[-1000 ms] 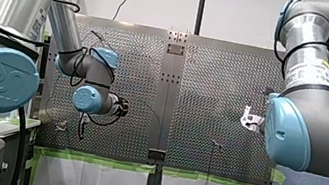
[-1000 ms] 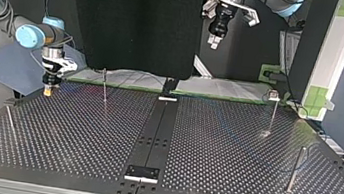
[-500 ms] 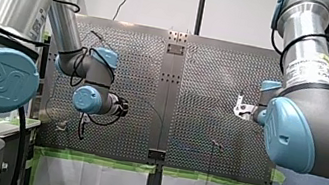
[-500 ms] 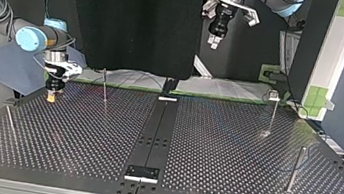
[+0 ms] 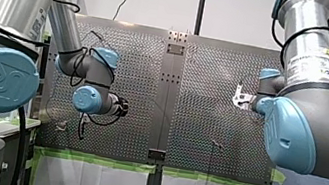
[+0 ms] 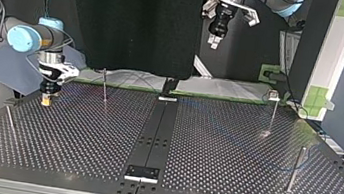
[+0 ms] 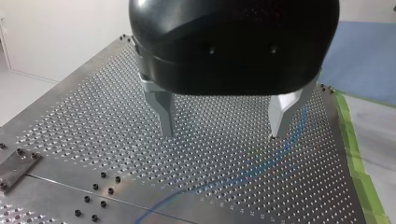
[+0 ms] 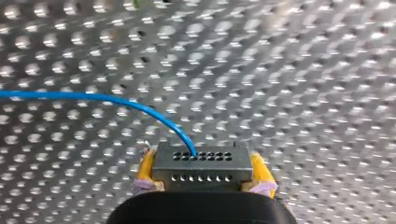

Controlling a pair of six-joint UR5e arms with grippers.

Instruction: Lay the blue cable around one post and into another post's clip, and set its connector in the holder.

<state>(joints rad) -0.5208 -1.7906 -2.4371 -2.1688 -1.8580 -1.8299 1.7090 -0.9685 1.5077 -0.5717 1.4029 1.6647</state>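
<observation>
My right gripper (image 6: pixel 46 100) hangs just above the perforated table (image 6: pixel 213 148) near the top view's left edge. Its yellow pads (image 8: pixel 145 168) are shut on a dark grey connector (image 8: pixel 201 163). The blue cable (image 8: pixel 93 97) leaves the connector's top and curves away over the plate. My left gripper (image 6: pixel 214 42) stands high above the table's far side, open, its metal fingers (image 7: pixel 163 112) wide apart with nothing between them. Under it a stretch of blue cable (image 7: pixel 259 164) lies on the plate.
Thin posts stand on the table: one (image 6: pixel 104 87) close to my right gripper, one (image 6: pixel 9 120) at the near left, a clip-topped one (image 6: pixel 272 113) and another (image 6: pixel 294 168) at the right. A black bracket (image 6: pixel 142 173) sits on the centre strip.
My right gripper, still holding the connector, has moved left and up in the front view and slightly nearer in the top view. My left arm has stayed still.
</observation>
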